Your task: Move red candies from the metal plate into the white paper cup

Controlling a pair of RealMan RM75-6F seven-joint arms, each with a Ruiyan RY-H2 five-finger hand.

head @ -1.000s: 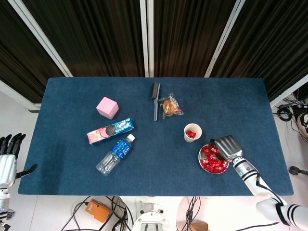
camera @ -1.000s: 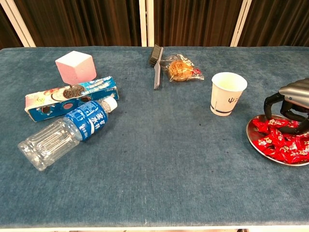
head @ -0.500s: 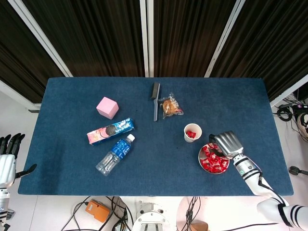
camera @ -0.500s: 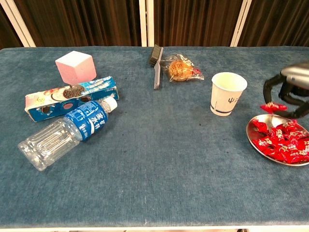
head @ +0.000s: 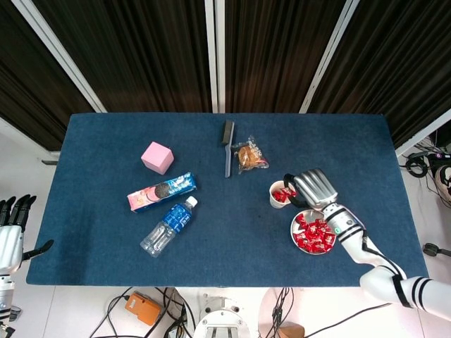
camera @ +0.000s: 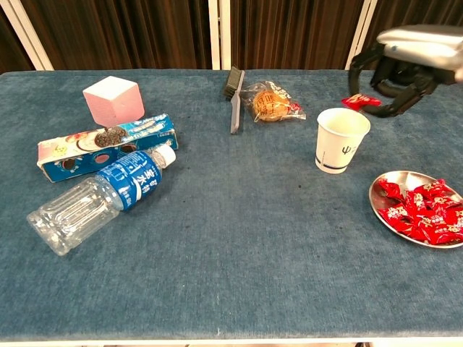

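Observation:
The metal plate (camera: 383,214) (head: 294,236) at the right front holds a pile of red candies (camera: 423,211) (head: 312,233). The white paper cup (camera: 341,140) (head: 275,197) stands to its left, with red candies inside in the head view. My right hand (camera: 406,56) (head: 311,189) hovers above the cup's rim and pinches one red candy (camera: 359,101) between thumb and finger. My left hand (head: 12,229) rests off the table at the far left with its fingers apart and nothing in it.
A black brush (camera: 234,97) and a bagged pastry (camera: 270,103) lie behind the cup. A pink cube (camera: 112,98), a cookie box (camera: 107,147) and a lying water bottle (camera: 103,196) sit on the left of the blue table (camera: 239,238).
My right hand lifted off the plate with one red candy and carried it up and left to above the cup. The left hand stayed still.

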